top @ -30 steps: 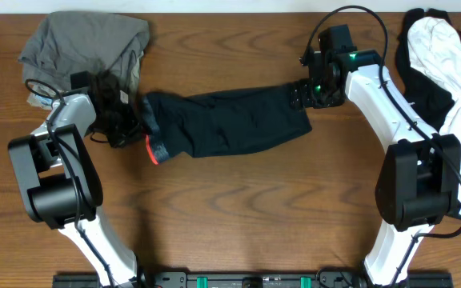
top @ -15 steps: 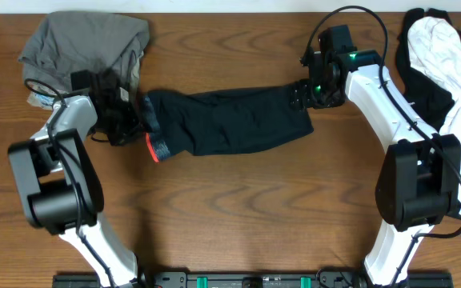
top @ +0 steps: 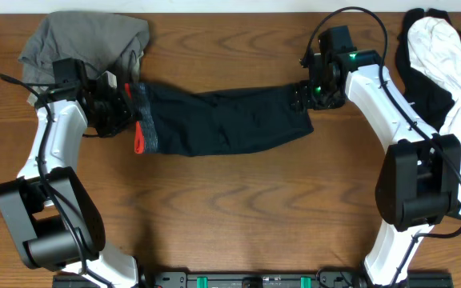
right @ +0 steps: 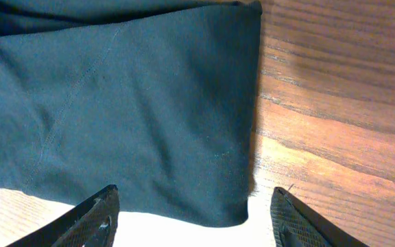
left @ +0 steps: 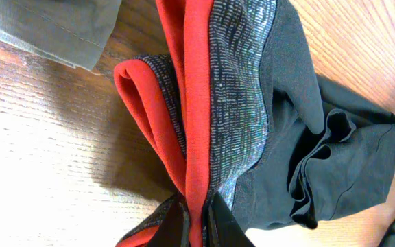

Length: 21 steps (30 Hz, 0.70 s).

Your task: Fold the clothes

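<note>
A rumpled grey garment (top: 86, 36) lies at the far left of the worktop (top: 238, 208), its lower edge partly hidden under the left arm (top: 53, 144). That arm rises from the near edge and bends inward at the wrist. From overhead the left jaws are lost against dark cloth. The left wrist view shows them pressed together on the red-orange edge (left: 184, 103) of the grey waistband (left: 242, 89), which stands bunched in a fold. The black leggings (top: 222, 124) stretch across the middle. At their far hem (right: 238, 103) the right arm (top: 382, 96) leans in, the right jaws spread wide; whether they touch cloth I cannot tell. A black-and-white pile (top: 450, 64) is cut off at the right.
</note>
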Available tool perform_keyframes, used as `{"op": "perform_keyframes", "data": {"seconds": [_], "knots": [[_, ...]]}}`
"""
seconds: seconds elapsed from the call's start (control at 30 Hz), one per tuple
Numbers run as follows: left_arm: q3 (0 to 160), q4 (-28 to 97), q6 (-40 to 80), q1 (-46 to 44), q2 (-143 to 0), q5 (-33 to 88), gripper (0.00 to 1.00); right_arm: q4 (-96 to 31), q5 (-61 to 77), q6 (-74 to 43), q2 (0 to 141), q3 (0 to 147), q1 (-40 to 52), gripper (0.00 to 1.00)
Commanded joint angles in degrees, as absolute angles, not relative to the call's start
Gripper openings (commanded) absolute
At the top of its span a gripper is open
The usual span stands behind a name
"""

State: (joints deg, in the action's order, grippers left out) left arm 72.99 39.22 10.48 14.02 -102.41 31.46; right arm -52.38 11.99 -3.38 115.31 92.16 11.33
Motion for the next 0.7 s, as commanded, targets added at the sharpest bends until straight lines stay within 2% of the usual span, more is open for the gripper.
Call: {"op": "perform_keyframes", "data": {"seconds": [0.0, 0.4, 0.43, 0.47, 0.53, 0.57, 0.67], "knots": [[72.9, 39.8, 10.0, 13.9, -101.1, 30.9, 0.06, -52.8, 11.9, -3.0, 113.6, 91.9, 11.3, 0.68], [79.2, 51.1, 3.7, 18.7, -100.2, 25.9, 0.06, -53.9, 12.3, -3.1, 113.6, 91.9, 11.3, 0.66], [80.0, 52.3, 3.2, 18.7, -100.2, 24.9, 0.06, -53.6, 12.5, -3.4, 113.6, 91.9, 11.4, 0.62], [80.9, 53.3, 2.9, 18.7, -100.2, 23.8, 0.06, -53.3, 12.7, -3.5, 113.6, 91.9, 11.5, 0.51], [82.8, 55.1, 2.6, 18.7, -100.2, 22.9, 0.06, -52.1, 13.2, -4.6, 113.6, 91.7, 11.8, 0.15], [83.5, 55.6, 2.5, 18.7, -100.2, 22.9, 0.06, -50.9, 14.1, -5.3, 113.6, 91.4, 11.9, 0.02], [84.6, 56.1, 2.6, 18.4, -100.2, 22.9, 0.06, -44.5, 19.6, -6.5, 113.6, 88.8, 12.5, 0.01]]}}
